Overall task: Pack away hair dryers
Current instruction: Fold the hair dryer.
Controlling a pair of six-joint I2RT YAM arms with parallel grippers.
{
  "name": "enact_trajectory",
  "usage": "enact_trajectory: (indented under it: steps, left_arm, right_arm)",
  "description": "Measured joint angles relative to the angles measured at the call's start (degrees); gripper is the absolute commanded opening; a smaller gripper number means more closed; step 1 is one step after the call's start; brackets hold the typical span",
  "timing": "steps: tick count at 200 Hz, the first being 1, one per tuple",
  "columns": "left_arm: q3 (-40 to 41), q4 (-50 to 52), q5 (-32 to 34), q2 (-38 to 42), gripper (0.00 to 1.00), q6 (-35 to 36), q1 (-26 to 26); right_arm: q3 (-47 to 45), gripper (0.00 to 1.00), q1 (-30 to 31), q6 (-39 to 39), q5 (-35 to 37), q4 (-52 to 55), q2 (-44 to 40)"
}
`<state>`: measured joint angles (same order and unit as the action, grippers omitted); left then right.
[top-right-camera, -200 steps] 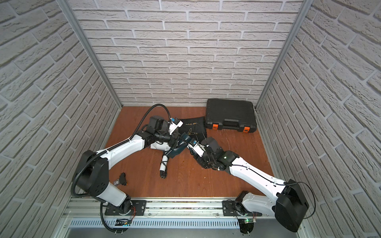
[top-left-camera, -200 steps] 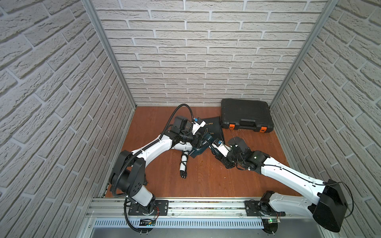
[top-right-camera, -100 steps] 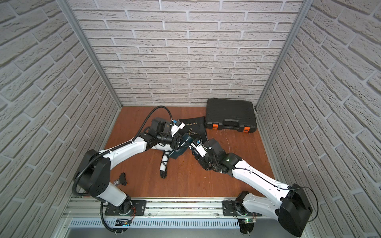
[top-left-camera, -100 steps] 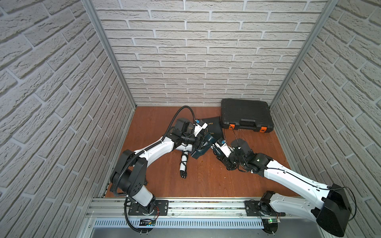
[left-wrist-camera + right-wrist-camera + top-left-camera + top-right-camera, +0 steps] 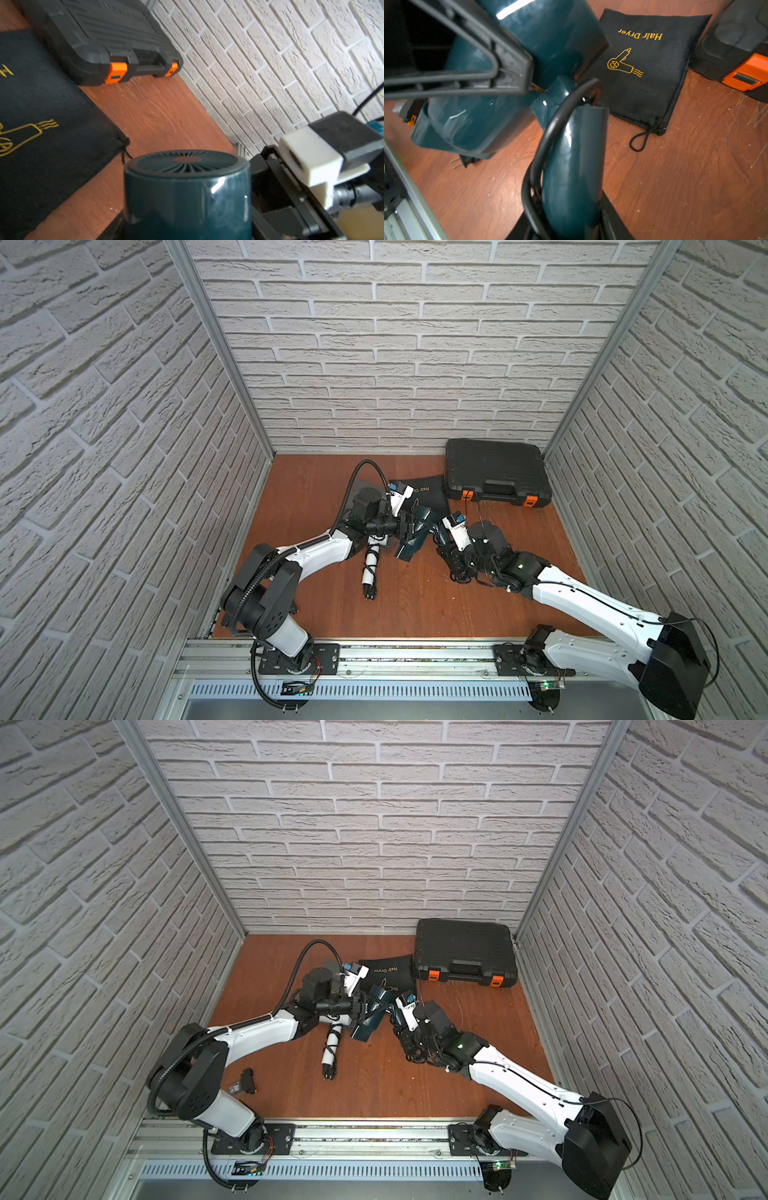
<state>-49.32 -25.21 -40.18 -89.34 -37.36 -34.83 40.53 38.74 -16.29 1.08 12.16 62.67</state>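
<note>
teal hair dryer (image 5: 415, 533) held off table (image 5: 415, 614), just before Hair Dryer bag (image 5: 643, 62) | L gripper (image 5: 405, 527) clamped on barrel; R gripper (image 5: 441, 533) pinching handle+cord | risk: glossy barrel can slip if arms pull unequal; bag mouth flat, no gripper free

White brick walls (image 5: 415, 344), brown wooden floor (image 5: 415, 605)

Glossy dark teal dryer (image 5: 415, 526), T-shaped, round finned grille at the barrel's rear, black cord (image 5: 548, 133) looped alongside the handle. Held tilted over mid-worktop (image 5: 415, 614), barrel and handle each pinched between jaws. Just beside it, white dryer (image 5: 371, 562) lying flat on the worktop, barrel largely hidden, handle bound in wound cord (image 5: 331, 1048), plug (image 5: 369, 593) at the near end.
</note>
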Motion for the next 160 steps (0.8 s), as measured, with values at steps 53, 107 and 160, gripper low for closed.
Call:
enact_trajectory:
  steps: [53,107,160]
  left_arm:
    - [3.06,-5.95,12.13,2.67,0.00,-3.67,-3.61]
    - [7.76,-13.81,24.57,2.80,0.00,-7.63,-8.02]
    - [8.98,-19.74,30.45,1.62,0.00,-9.70,-9.57]
  right_arm:
    - [-0.81,0.06,-0.17,-7.19,1.57,-5.11,0.74]
    - [-1.77,0.06,-0.24,-15.41,1.84,-9.92,3.56]
    - [-1.77,0.07,-0.31,-18.95,2.99,-13.05,4.28]
